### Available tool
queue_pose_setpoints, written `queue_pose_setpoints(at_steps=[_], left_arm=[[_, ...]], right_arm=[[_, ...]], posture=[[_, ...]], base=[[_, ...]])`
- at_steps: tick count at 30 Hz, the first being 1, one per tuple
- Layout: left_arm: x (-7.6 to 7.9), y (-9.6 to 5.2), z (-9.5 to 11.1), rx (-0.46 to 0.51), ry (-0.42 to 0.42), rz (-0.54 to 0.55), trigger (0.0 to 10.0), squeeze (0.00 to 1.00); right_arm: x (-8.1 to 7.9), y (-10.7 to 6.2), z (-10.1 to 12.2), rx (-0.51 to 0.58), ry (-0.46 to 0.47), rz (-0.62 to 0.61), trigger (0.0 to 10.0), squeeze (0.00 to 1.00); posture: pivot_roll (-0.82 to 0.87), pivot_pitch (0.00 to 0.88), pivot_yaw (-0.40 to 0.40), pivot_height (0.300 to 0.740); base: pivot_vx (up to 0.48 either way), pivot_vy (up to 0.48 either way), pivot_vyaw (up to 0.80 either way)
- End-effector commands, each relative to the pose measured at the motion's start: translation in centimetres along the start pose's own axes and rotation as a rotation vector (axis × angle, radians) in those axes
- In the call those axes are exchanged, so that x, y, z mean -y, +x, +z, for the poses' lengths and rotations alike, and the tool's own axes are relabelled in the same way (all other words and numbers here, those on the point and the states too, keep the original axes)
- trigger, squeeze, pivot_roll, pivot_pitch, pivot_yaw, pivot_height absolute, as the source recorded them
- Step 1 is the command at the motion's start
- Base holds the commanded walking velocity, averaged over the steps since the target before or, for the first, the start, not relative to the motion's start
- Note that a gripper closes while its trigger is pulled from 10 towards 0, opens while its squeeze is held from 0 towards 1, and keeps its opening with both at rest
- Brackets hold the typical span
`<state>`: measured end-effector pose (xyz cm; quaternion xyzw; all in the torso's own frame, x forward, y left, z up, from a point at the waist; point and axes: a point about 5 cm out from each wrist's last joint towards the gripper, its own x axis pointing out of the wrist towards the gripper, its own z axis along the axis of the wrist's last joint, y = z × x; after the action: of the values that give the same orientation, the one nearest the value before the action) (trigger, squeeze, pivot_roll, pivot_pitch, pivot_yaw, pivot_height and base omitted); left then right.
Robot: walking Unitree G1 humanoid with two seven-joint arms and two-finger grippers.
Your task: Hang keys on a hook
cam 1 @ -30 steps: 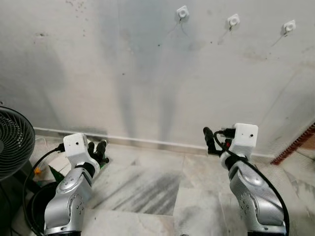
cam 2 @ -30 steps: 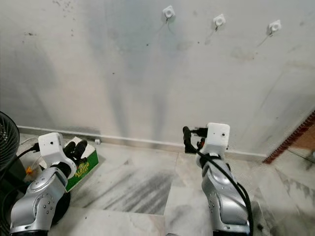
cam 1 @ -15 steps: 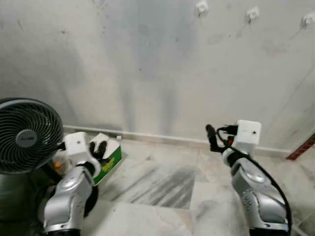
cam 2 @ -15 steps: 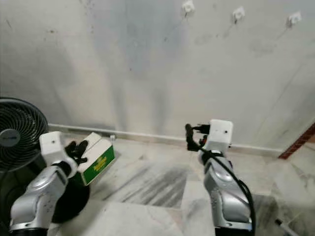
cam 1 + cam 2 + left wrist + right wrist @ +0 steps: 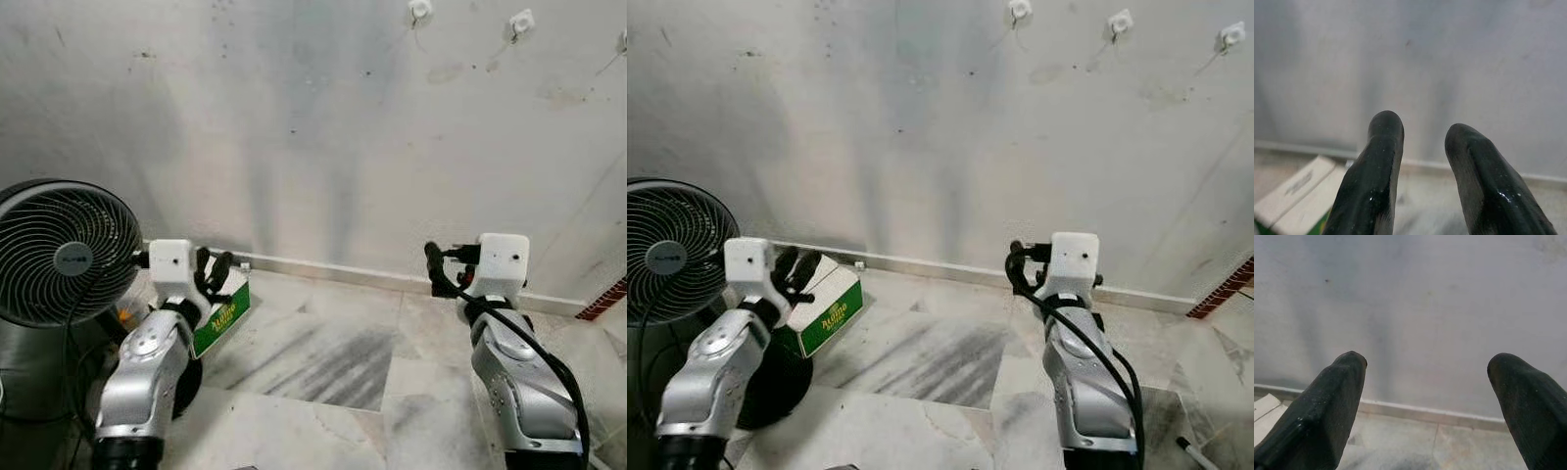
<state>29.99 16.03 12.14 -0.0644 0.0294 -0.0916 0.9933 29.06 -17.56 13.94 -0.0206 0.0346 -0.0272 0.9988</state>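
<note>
The robot faces a stained grey-white plastered wall (image 5: 313, 127) that meets a pale marble-tiled floor (image 5: 323, 362) along a white skirting strip. High on the wall sit three small white square hooks in a row: the first white hook (image 5: 1019, 9), the second white hook (image 5: 1120, 21) and the third white hook (image 5: 1232, 33), each casting a thin slanted shadow; nothing can be seen hanging from them, and no keys can be made out in either set of fingers or on the floor. The left gripper (image 5: 214, 272) is raised in front of the robot, with a white camera block on its wrist; in the left wrist view its two black fingers (image 5: 1378, 161) stand a narrow gap apart with nothing between them, pointing at the base of the wall. The right gripper (image 5: 1017, 269) is held up at a similar height, well apart from the left; in the right wrist view its black fingers (image 5: 1334, 401) are spread wide and empty, also aimed at the wall and skirting. On the floor just beyond the left gripper lies a green and white cardboard box (image 5: 826, 304) with yellowish lettering on its green side, too small to read with certainty. At the robot's left stands a black round electric fan (image 5: 61, 255) with a wire grille and a grey centre badge whose writing is not legible.
</note>
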Motion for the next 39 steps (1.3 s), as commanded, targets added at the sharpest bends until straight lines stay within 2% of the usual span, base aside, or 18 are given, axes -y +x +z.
queue_pose_setpoints(at_steps=[1, 4, 5, 8, 10, 14, 18, 22, 23, 25, 31, 33, 39], left_arm=[[0.8, -0.2, 0.2, 0.035, 0.006, -0.011, 10.0, 0.00], [1.4, -0.8, -0.4, 0.039, -0.014, -0.017, 10.0, 0.00], [1.6, -1.3, -0.7, 0.030, -0.004, -0.022, 10.0, 0.00], [1.4, -2.0, -0.9, 0.015, 0.034, -0.024, 10.0, 0.00], [0.9, -3.0, -1.2, -0.005, 0.019, -0.013, 10.0, 0.00], [0.5, -3.9, -1.5, -0.017, 0.011, 0.007, 10.0, 0.00], [0.6, -5.5, -2.4, -0.046, -0.010, 0.024, 10.0, 0.00], [0.7, -5.4, -2.4, -0.045, -0.050, 0.032, 10.0, 0.00], [0.7, -5.0, -2.0, -0.030, -0.084, 0.048, 10.0, 0.00], [0.8, -4.7, -1.7, -0.019, -0.088, 0.051, 10.0, 0.00], [0.2, -4.4, -1.2, 0.017, -0.005, 0.050, 10.0, 0.00], [-0.5, -4.2, -1.1, 0.017, -0.005, 0.080, 10.0, 0.00], [-1.1, -3.7, -0.8, 0.017, -0.035, 0.087, 10.0, 0.00]], right_arm=[[0.3, 0.1, 0.4, 0.023, -0.025, -0.009, 10.0, 0.00], [0.5, 0.2, 0.3, 0.006, -0.016, -0.021, 10.0, 0.00], [0.6, 0.2, 0.0, -0.030, 0.009, -0.003, 10.0, 0.00], [0.7, 0.1, -0.1, -0.030, 0.007, 0.003, 10.0, 0.00], [0.9, -0.3, -0.3, -0.013, 0.016, 0.009, 10.0, 0.00], [1.0, -0.5, -0.4, -0.008, -0.002, 0.017, 10.0, 0.00], [1.4, -0.6, -1.1, -0.053, 0.031, -0.017, 10.0, 0.00], [1.4, -0.5, -1.0, -0.050, 0.031, -0.016, 10.0, 0.00], [1.4, -0.5, -0.8, -0.041, 0.030, -0.018, 10.0, 0.00], [1.4, -0.5, -0.7, -0.029, 0.023, -0.018, 10.0, 0.00], [1.6, -0.9, 0.1, 0.061, -0.080, 0.005, 10.0, 0.00], [1.8, -1.0, 0.0, 0.048, -0.061, -0.010, 10.0, 0.00], [1.7, -1.1, -0.2, 0.045, -0.060, -0.005, 10.0, 0.00]], posture=[[-0.05, 0.108, -0.041, 0.740], [-0.06, 0.106, -0.040, 0.740], [-0.05, 0.104, -0.039, 0.740], [-0.05, 0.104, -0.039, 0.740], [-0.04, 0.102, -0.039, 0.740], [-0.04, 0.102, -0.039, 0.740], [-0.03, 0.107, -0.028, 0.740], [-0.04, 0.108, -0.030, 0.740], [-0.04, 0.108, -0.031, 0.740], [-0.04, 0.110, -0.033, 0.740], [-0.05, 0.111, -0.032, 0.740], [-0.05, 0.113, -0.029, 0.740], [-0.06, 0.112, -0.028, 0.740]], base=[[0.000, 0.000, 0.00], [0.000, 0.000, 0.00], [0.000, 0.000, 0.00], [0.000, 0.000, 0.00], [0.000, 0.000, 0.00], [0.000, 0.000, 0.00], [0.000, 0.000, -0.59], [0.000, 0.000, -0.78], [0.000, 0.000, -0.78], [0.000, 0.000, -0.78], [0.000, 0.000, -0.78], [0.000, 0.000, -0.79], [0.000, 0.000, -0.79]])
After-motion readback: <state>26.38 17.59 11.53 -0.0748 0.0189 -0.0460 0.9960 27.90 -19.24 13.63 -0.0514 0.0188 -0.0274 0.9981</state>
